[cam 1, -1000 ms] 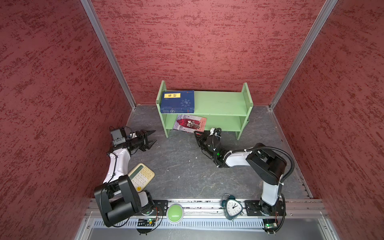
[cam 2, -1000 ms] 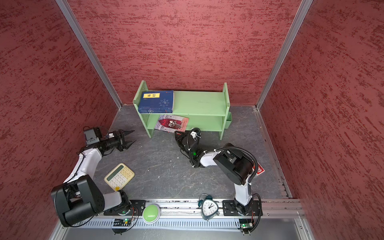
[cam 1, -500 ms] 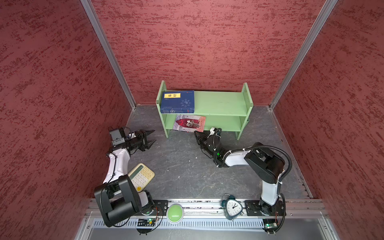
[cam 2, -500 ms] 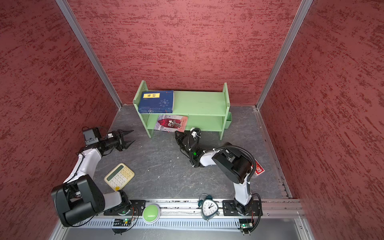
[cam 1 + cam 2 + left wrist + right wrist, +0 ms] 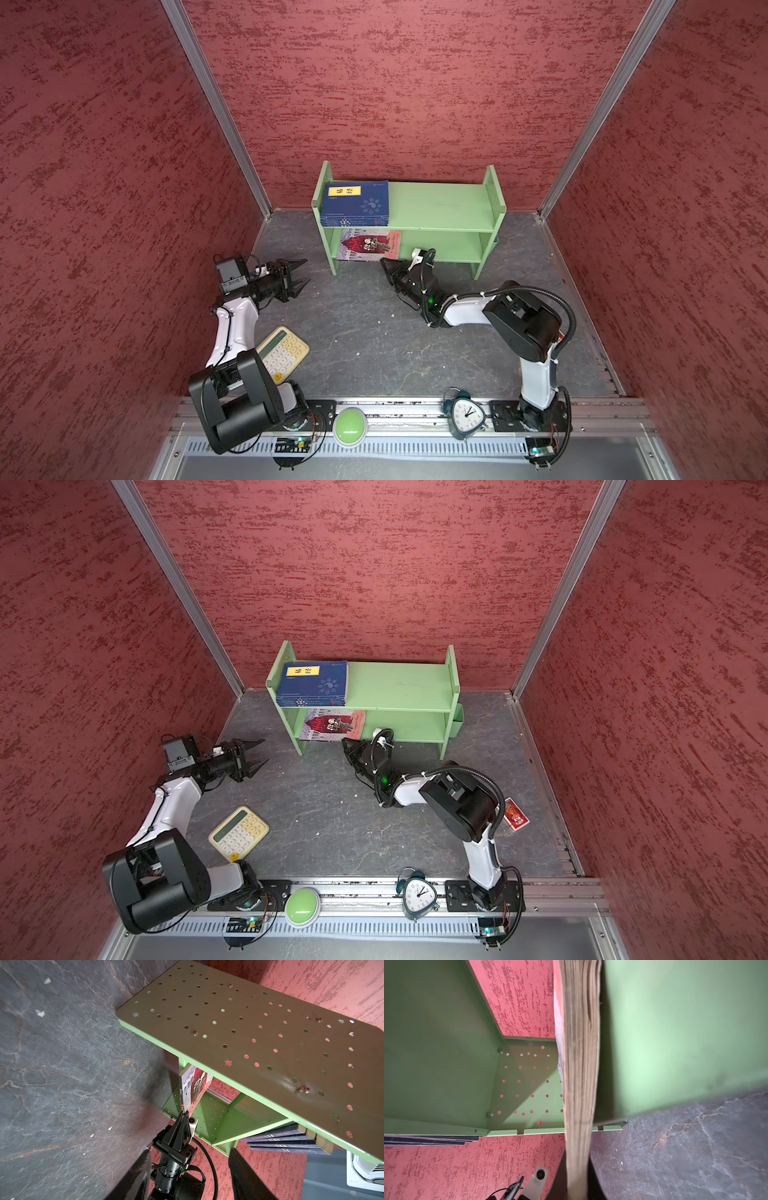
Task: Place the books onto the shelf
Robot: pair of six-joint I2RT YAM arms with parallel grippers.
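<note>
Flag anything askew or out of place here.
The red-pink book lies skewed on the lower tier of the shelf, jutting past the front, with the right gripper shut on its protruding edge. A small red packet lies on the floor beside the right arm.

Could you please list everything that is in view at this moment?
shelf: one, light green, back of the table
navy books: four stacked flat, navy with yellow label, top tier, left end
red-pink book: one, red-pink, lower tier, jutting out in front
calculator: one, cream-yellow, table, beside left arm
alarm clock: one, dark green, front rail
button: one, green, front rail
red card: one, red, table, beside right arm
left tool: one, black, open and empty, left of the shelf
right tool: one, black, shut on the red-pink book's corner
</note>
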